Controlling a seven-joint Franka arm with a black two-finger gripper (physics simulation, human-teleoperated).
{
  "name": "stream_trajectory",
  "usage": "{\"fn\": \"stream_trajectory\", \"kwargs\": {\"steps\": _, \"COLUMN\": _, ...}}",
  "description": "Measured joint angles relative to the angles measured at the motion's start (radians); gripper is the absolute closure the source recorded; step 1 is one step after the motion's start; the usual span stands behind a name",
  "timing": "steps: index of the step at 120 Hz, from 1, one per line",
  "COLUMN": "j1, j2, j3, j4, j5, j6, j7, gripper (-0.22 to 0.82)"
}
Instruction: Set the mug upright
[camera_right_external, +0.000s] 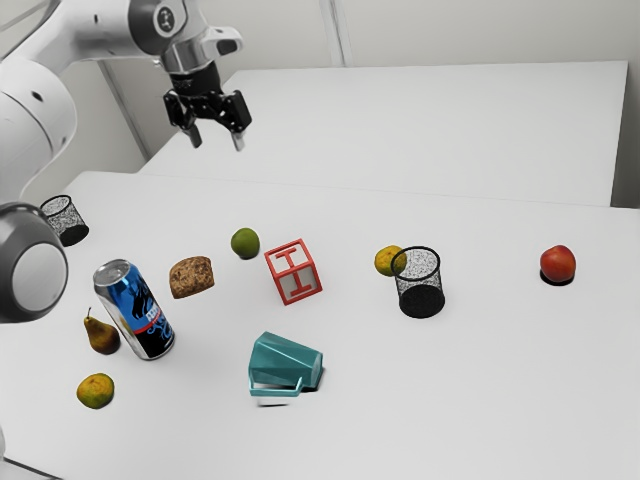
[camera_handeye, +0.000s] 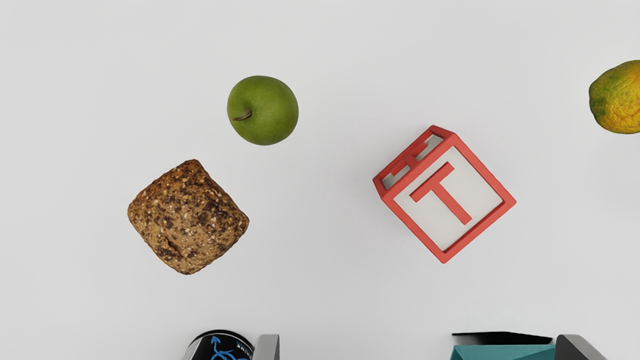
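Past our white table (camera_right_external: 500, 400) and its far edge, another white surface (camera_right_external: 420, 130) stretches below a pale wall (camera_right_external: 480, 30). Our gripper (camera_right_external: 216, 144) hangs open above, fingers wide apart. We see the teal mug (camera_right_external: 287, 358) on its side, well in from the far edge, bare tabletop toward the exterior view's right. Its long axis runs roughly along that edge, handle (camera_right_external: 275, 393) facing away from it.

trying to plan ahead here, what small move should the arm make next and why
I'd likely keep the gripper open and carry it toward the teal mug, staying high: the mug lies on its side, handle out, while the gripper hangs raised, well off it.
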Motion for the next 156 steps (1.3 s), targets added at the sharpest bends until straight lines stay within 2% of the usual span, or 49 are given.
{"fn": "stream_trajectory", "kwargs": {"steps": 23, "j1": 0.01, "j2": -0.001, "j3": 0.001, "j4": -0.008, "j5": 0.003, "j6": 0.002, "j7": 0.014, "gripper": 0.0}}
{"fn": "stream_trajectory", "kwargs": {"steps": 47, "j1": -0.003, "j2": -0.013, "j3": 0.014, "j4": -0.028, "j5": -0.063, "j6": -0.055, "j7": 0.022, "gripper": 0.0}}
{"fn": "stream_trajectory", "kwargs": {"steps": 53, "j1": -0.031, "j2": -0.072, "j3": 0.015, "j4": -0.121, "j5": -0.071, "j6": -0.046, "j7": 0.022, "gripper": 0.0}}
{"fn": "stream_trajectory", "kwargs": {"steps": 71, "j1": -0.084, "j2": -0.329, "j3": 0.008, "j4": -0.558, "j5": -0.079, "j6": 0.063, "j7": 0.004, "gripper": 0.0}}
{"fn": "stream_trajectory", "kwargs": {"steps": 86, "j1": -0.093, "j2": -0.458, "j3": 0.007, "j4": -0.79, "j5": -0.071, "j6": 0.16, "j7": -0.014, "gripper": 0.0}}
{"fn": "stream_trajectory", "kwargs": {"steps": 111, "j1": -0.067, "j2": -0.505, "j3": 0.01, "j4": -1.007, "j5": -0.104, "j6": 0.331, "j7": -0.033, "gripper": 0.0}}
{"fn": "stream_trajectory", "kwargs": {"steps": 156, "j1": -0.073, "j2": -0.488, "j3": 0.017, "j4": -1.195, "j5": -0.437, "j6": 0.567, "j7": 0.032, "gripper": 0.0}}
